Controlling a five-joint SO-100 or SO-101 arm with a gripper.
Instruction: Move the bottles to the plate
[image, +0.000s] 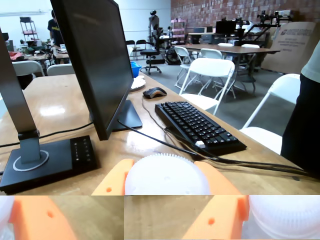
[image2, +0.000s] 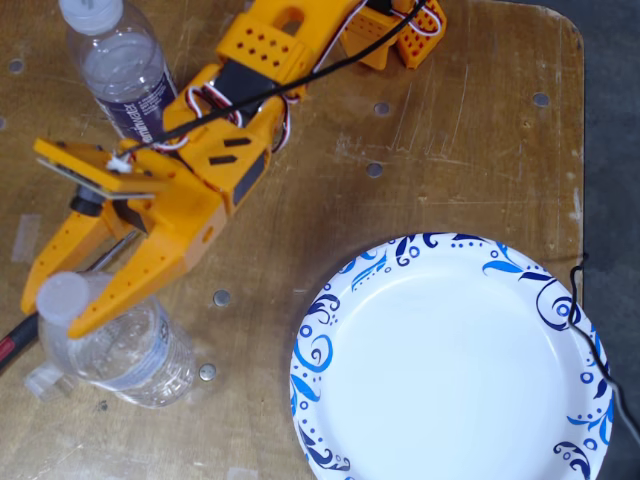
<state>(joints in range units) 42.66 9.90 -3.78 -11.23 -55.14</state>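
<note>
In the wrist view, the orange tool (image: 167, 186) is flanking the white cap (image: 166, 176) of a bottle, a finger on each side; behind are a monitor (image: 95, 60) and keyboard (image: 199, 127).

In the fixed view, the tool (image2: 55, 300) is straddling the cap of the squat bottle (image2: 125, 350), though I cannot tell whether it is gripping. The labelled bottle (image2: 125, 75) is standing at the counter's (image2: 450, 130) top left, and the plate (image2: 450, 360) is sitting lower right, well apart from both.

Purple-labelled bottle (image2: 127, 75), white lettering too blurred to read, nothing else legible
</note>
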